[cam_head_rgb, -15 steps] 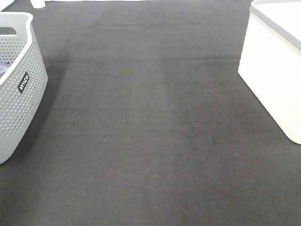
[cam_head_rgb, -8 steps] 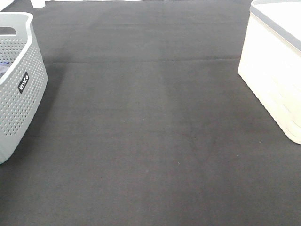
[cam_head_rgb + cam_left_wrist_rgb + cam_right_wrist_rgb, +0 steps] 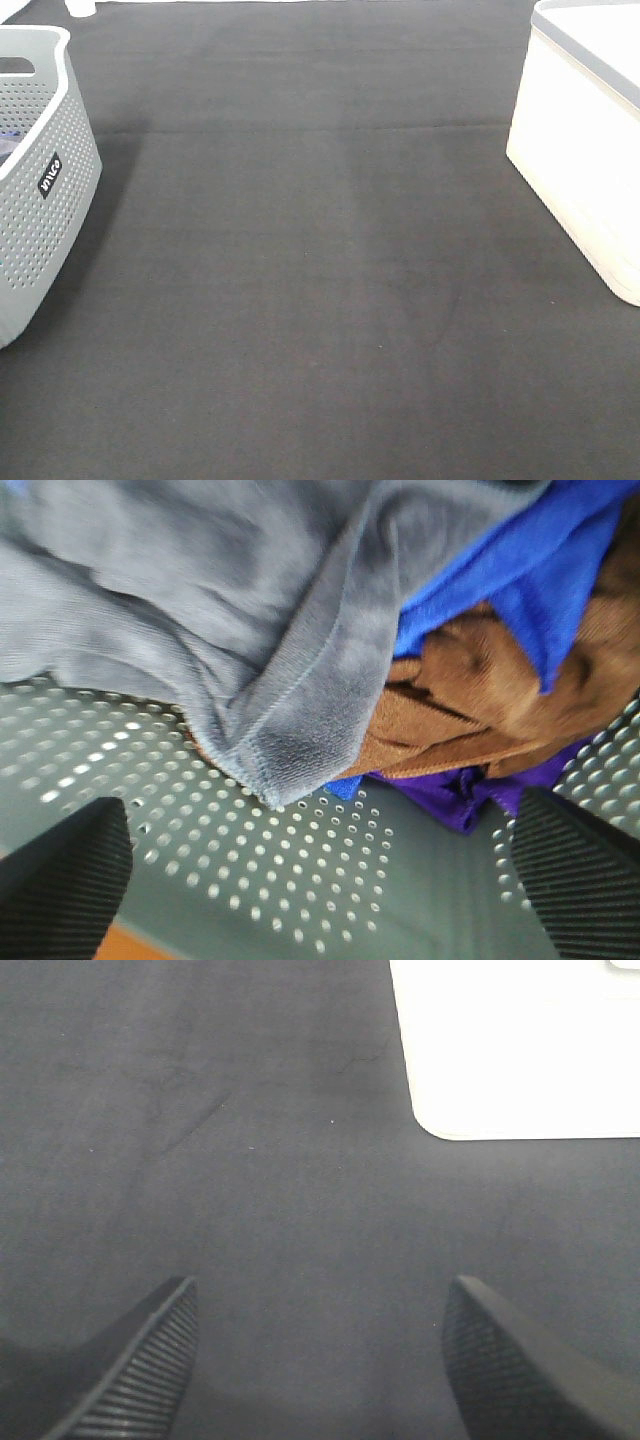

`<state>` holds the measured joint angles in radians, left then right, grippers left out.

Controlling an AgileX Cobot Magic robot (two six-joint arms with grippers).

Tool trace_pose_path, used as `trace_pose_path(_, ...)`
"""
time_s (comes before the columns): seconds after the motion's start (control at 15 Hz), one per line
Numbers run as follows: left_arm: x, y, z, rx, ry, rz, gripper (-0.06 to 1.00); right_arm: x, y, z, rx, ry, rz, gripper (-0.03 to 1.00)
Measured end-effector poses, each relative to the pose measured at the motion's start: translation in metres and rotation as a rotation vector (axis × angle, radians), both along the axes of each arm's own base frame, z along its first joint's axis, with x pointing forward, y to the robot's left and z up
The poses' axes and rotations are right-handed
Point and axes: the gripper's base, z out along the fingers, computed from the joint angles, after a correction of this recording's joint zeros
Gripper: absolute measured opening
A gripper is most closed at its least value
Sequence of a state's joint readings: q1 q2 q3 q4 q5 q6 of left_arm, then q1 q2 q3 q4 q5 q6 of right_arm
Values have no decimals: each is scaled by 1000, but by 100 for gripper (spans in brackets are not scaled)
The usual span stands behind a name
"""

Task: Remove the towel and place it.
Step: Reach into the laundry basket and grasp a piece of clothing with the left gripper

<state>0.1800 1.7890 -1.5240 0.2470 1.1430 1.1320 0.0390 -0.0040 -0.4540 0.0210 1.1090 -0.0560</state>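
Note:
In the left wrist view the greyish-lavender towel (image 3: pixel 230 610) lies crumpled inside the perforated grey basket (image 3: pixel 300 890), a stitched corner hanging toward the gripper. Under it lie a blue cloth (image 3: pixel 520 570), a brown cloth (image 3: pixel 470 710) and a purple cloth (image 3: pixel 460 800). My left gripper (image 3: pixel 320 880) is open, its ribbed fingers (image 3: pixel 70 880) on either side just short of the towel's corner, holding nothing. My right gripper (image 3: pixel 320 1360) is open and empty over the dark mat (image 3: pixel 250 1160). Neither gripper shows in the exterior high view.
The grey perforated basket (image 3: pixel 40 180) stands at the left edge of the black mat (image 3: pixel 320 280). A white bin (image 3: pixel 590 150) with a grey rim stands at the right; its corner shows in the right wrist view (image 3: pixel 520 1050).

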Motion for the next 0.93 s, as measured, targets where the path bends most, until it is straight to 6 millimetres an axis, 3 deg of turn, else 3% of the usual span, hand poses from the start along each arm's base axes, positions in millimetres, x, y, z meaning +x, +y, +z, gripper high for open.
trace_pose_path(0.2,19,9,-38,53,63,-16,97,0,0,0,0,0,0,67)
trace_pose_path(0.53,35,14,-83,71,109,5,94,0,0,0,0,0,0,67)
trace_pose_path(0.73,42,16,-98,77,100,-17,77,0,0,0,0,0,0,67)
trace_pose_path(0.93,46,16,-99,84,70,-31,43,0,0,0,0,0,0,67)
